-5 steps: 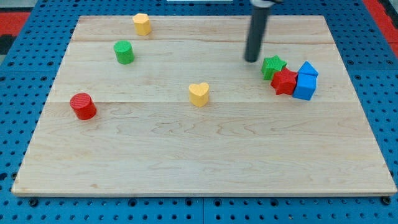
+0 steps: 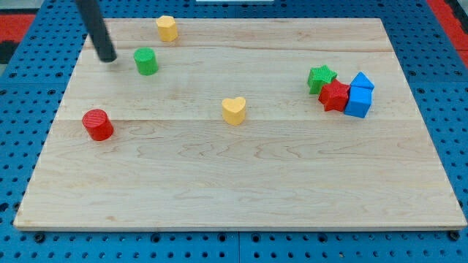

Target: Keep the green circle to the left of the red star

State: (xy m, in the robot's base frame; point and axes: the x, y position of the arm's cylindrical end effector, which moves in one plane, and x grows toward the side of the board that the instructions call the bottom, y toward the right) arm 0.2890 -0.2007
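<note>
Wooden board (image 2: 241, 190) sitting on blue pegboard (image 2: 22, 109). Nearest the view's bottom: red cylinder (image 2: 96, 124) at left, yellow heart (image 2: 234, 110) mid-board. Further up at right, a cluster — red star (image 2: 334, 96) touching green star (image 2: 320, 77) and two blue blocks (image 2: 359, 94). Green circle (image 2: 145, 61) sitting upper left, well apart from and left of red star. My tip (image 2: 107, 58) — plain rod, nothing to open or close — moving fast to the left of green circle, not touching. Farthest: yellow block (image 2: 167, 28) near top edge.
</note>
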